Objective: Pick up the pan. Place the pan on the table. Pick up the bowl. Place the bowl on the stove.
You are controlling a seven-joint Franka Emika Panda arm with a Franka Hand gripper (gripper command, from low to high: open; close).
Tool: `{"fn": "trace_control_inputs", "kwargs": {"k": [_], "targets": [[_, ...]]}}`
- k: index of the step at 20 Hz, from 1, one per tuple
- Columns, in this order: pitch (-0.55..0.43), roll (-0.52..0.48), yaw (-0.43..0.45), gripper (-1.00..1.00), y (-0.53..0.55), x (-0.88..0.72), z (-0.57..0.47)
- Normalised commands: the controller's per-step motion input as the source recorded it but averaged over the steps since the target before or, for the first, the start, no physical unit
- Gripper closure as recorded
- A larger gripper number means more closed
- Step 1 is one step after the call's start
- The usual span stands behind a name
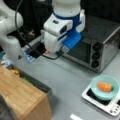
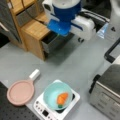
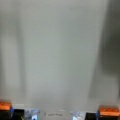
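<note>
Bowl [image 1: 105, 87] (teal, holding an orange carrot-like piece [image 1: 104, 86]) seated on the stove [image 1: 110, 106] at a front view's lower right; in a front view the same bowl [image 2: 57, 95] covers most of the stove [image 2: 47, 111], whose buttons run along the edge toward that view's bottom left. Pan [image 2: 20, 92] (pinkish-brown, white stub handle pointing up and right) lies flat on the table [image 2: 75, 65], just beside the stove at its left and not touching it.

Gripper [image 3: 58, 110] appears in the wrist view only as two orange-tipped fingers [image 3: 108, 111] at the bottom corners, spread wide apart, with nothing between them but bare grey surface. In both front views the arm's white-and-blue wrist [image 1: 63, 27] hangs high over the table, well apart from bowl and pan.

Surroundings: a steel toaster oven [image 1: 100, 47] behind the stove; a wooden block [image 1: 22, 97] at a front view's lower left, with an open drawer [image 2: 53, 41] visible in a front view.
</note>
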Motion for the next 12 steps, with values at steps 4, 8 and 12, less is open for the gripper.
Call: {"fn": "trace_control_inputs", "kwargs": {"k": [4,8,12], "targets": [[-0.269,0.033,0.045,-1.00,0.14,-0.57,-0.31],[-0.270,0.059,0.016,-1.00,0.09,-0.43,-0.20],[-0.246,0.086,0.009,-1.00,0.07,-0.31,-0.14]]}}
